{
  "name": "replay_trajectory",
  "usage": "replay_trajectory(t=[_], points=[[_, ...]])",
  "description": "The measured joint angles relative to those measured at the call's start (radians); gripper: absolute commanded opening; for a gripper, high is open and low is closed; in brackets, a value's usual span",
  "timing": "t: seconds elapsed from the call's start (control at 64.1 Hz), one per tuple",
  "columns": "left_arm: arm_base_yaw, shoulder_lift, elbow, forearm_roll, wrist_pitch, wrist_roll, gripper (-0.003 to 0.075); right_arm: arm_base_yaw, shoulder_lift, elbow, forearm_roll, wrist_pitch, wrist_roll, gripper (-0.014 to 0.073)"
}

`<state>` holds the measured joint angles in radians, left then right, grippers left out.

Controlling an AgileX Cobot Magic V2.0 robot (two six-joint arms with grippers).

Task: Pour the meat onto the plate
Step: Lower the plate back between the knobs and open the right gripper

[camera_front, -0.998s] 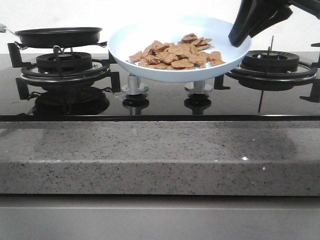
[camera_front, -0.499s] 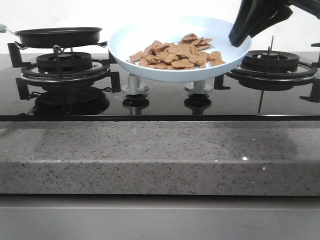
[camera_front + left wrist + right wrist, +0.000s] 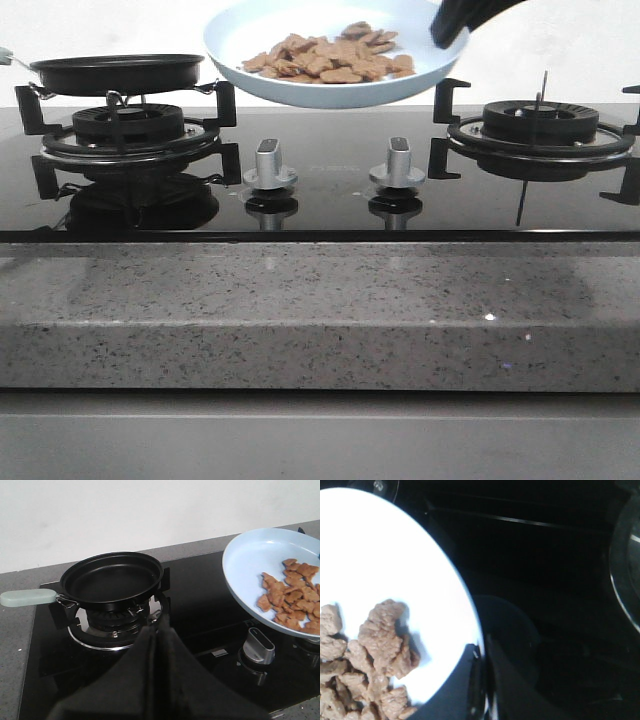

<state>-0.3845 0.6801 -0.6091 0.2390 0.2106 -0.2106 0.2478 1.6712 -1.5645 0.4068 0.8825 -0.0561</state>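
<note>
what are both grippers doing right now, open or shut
Left gripper: shut, jaws pressed together, holding nothing.
Right gripper: shut on the rim of the plate, which carries the meat above the stove.

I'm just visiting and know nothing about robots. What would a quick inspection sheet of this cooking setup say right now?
Surface: glossy black gas hob set in a speckled grey counter.
Job's things: meat heaped on the pale-blue plate, held in the air above the hob; black frying pan empty on the left burner.
Clutter: nothing seen.
End effectors: right end effector grips the plate's rim; left end effector shut, holding nothing.
Cables: nothing seen.
Surroundings: plain white wall.
</note>
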Motion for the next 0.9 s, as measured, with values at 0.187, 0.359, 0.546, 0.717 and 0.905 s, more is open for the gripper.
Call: replay_trajectory(t=[0.187, 0.359, 0.546, 0.717, 0.905], points=[[0.0, 0.0, 0.0, 0.0, 0.0, -0.002, -0.002, -0.018, 0.161, -0.198, 0.0, 0.05, 0.0, -0.0053], [0.0, 0.0, 0.0, 0.0, 0.0, -0.002, -0.002, -0.054, 0.304, -0.358, 0.0, 0.112, 0.0, -0.005], [0.0, 0.0, 0.0, 0.0, 0.0, -0.002, -0.002, -0.069, 0.417, -0.456, 0.0, 0.164, 0.0, -0.005], [0.0, 0.0, 0.0, 0.0, 0.0, -0.002, -0.002, -0.069, 0.462, -0.472, 0.0, 0.203, 0.0, -0.005], [0.0, 0.0, 0.0, 0.0, 0.0, -0.002, -0.002, -0.069, 0.469, -0.472, 0.0, 0.212, 0.0, -0.0048]])
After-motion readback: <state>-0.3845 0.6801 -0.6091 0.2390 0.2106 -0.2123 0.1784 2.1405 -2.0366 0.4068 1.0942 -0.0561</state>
